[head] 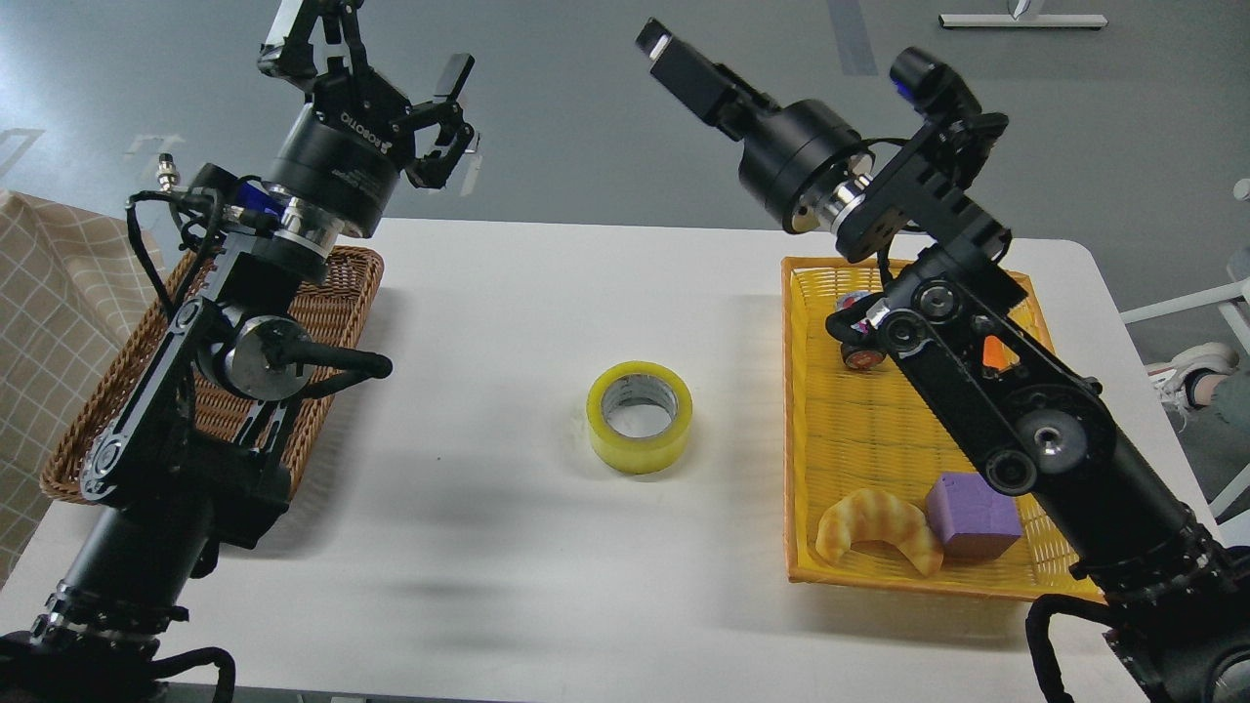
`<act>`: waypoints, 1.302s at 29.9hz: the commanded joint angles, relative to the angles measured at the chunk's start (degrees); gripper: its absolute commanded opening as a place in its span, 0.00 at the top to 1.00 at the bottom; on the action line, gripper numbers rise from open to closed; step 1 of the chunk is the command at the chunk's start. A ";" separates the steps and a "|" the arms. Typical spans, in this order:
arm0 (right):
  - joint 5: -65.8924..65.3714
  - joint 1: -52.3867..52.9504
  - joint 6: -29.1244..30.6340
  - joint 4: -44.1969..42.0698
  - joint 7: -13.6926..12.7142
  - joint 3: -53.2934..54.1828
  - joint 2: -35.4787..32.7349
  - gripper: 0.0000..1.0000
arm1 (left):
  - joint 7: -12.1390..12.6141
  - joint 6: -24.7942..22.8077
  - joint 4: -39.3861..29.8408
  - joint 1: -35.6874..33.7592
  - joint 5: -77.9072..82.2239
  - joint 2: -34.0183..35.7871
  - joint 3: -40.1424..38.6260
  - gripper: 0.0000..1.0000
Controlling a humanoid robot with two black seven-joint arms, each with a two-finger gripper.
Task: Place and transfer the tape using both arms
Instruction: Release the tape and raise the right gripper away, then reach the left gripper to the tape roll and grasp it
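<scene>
The roll of yellow tape [640, 416] lies flat on the white table [508, 547], near its middle, with its grey-white core facing up. Nothing touches it. My left gripper [369, 57] is raised high above the table's far left edge, over the wicker basket, open and empty. My right gripper [674, 61] is raised high above the table's far edge, up and right of the tape. It is seen side-on, so its two fingers cannot be told apart. It holds nothing that shows.
A yellow basket [811, 459] at the right holds a croissant [874, 527], a purple block [972, 515], and a can and a carrot partly hidden by my right arm. A brown wicker basket [337, 303] stands at the left. A checked cloth [49, 293] lies to the left of it.
</scene>
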 commanded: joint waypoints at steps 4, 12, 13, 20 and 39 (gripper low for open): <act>15.69 -2.23 1.75 5.05 3.60 5.06 -2.73 0.00 | -5.54 0.32 -0.67 0.12 -0.04 -0.74 0.41 0.02; 38.70 -8.54 4.03 7.15 6.68 13.31 -4.66 0.00 | -2.47 -0.65 -1.19 -0.06 -0.22 -1.00 0.94 0.02; 39.59 -9.08 4.21 7.42 6.68 14.11 -4.49 0.00 | -2.12 -0.65 -1.20 -0.06 -0.22 -1.00 0.94 0.02; 46.28 -10.58 4.91 7.86 6.59 17.19 -3.96 0.00 | -1.32 0.14 -0.84 -0.15 1.27 -0.91 1.63 0.02; 46.19 -7.95 4.74 7.95 6.42 17.98 -3.52 0.00 | -3.52 17.98 2.75 -3.31 70.67 3.11 25.87 0.02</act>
